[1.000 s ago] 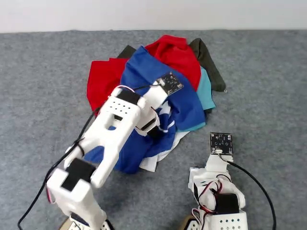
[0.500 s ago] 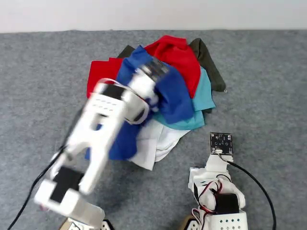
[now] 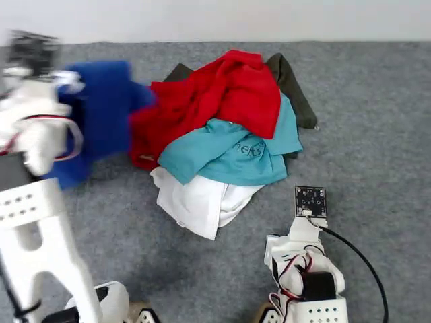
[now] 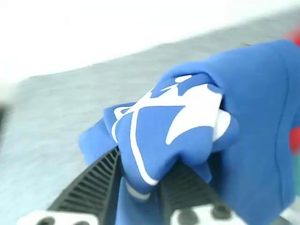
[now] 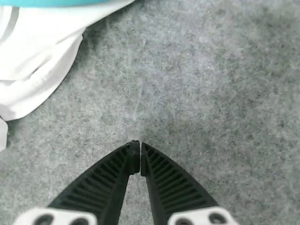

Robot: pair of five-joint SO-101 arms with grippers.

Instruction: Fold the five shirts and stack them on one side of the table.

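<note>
My left gripper is shut on the blue shirt, whose white print bunches between the fingers. In the high view that blue shirt hangs lifted at the far left, held up by the left arm, with its edge still touching the pile. The pile in the middle holds a red shirt, a teal shirt, a white shirt and a dark shirt underneath. My right gripper is shut on nothing, low over bare carpet near the white shirt.
Grey carpet covers the table, with free room on the right side and along the front left. The right arm's base sits at the front edge. A pale wall borders the far edge.
The left arm has swung far to the left and lifted, dragging the blue shirt off the pile. The teal and white shirts beneath are now uncovered. The right arm has not moved.
</note>
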